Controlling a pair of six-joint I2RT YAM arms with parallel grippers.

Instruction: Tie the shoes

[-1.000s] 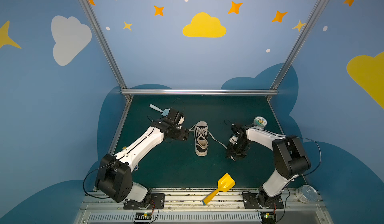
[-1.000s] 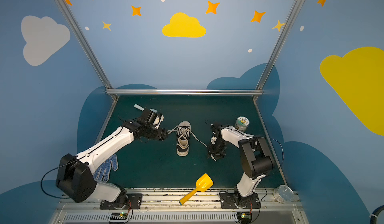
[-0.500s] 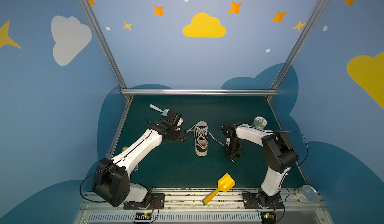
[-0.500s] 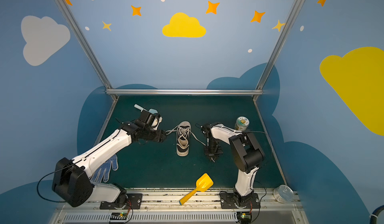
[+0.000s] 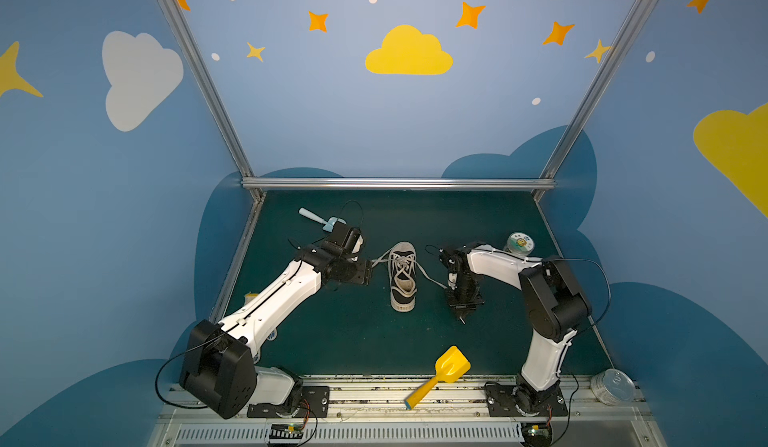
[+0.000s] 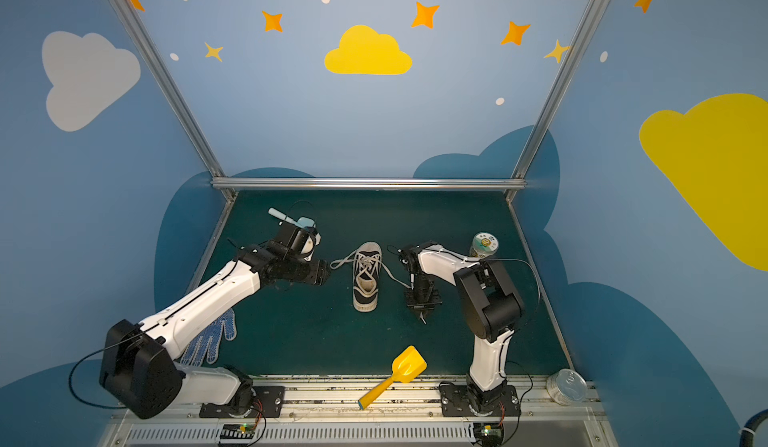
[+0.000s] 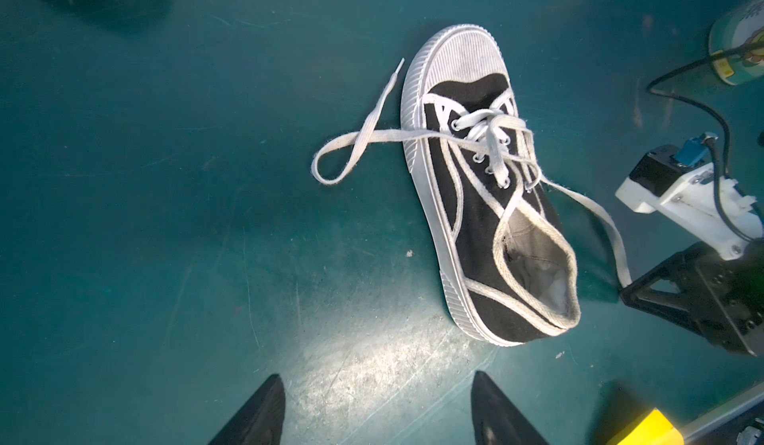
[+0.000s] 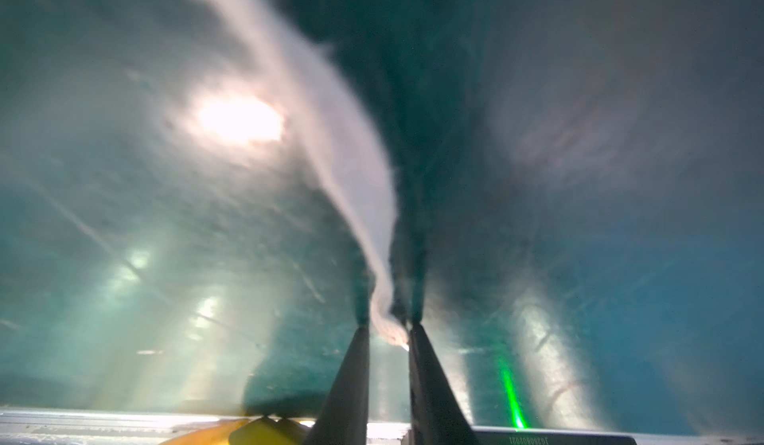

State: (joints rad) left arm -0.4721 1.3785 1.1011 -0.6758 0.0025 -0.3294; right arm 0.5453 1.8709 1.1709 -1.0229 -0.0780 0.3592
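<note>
Now that the right gripper (image 5: 461, 317) has swung in beside the shoe (image 5: 402, 276) on the counter (image 5: 332, 341), a top view shows a lace (image 5: 432, 278) running to it. Left wrist: left gripper (image 7: 374, 381) spread, empty. Right wrist: jaws around that lace, still slightly open; they must close before pulling.

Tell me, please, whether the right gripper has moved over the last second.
Yes. In a top view the right gripper has shifted slightly left, toward the black canvas sneaker with white sole, which stayed put; it now has the cream flat lace between its fingers, not yet pinched.
</note>
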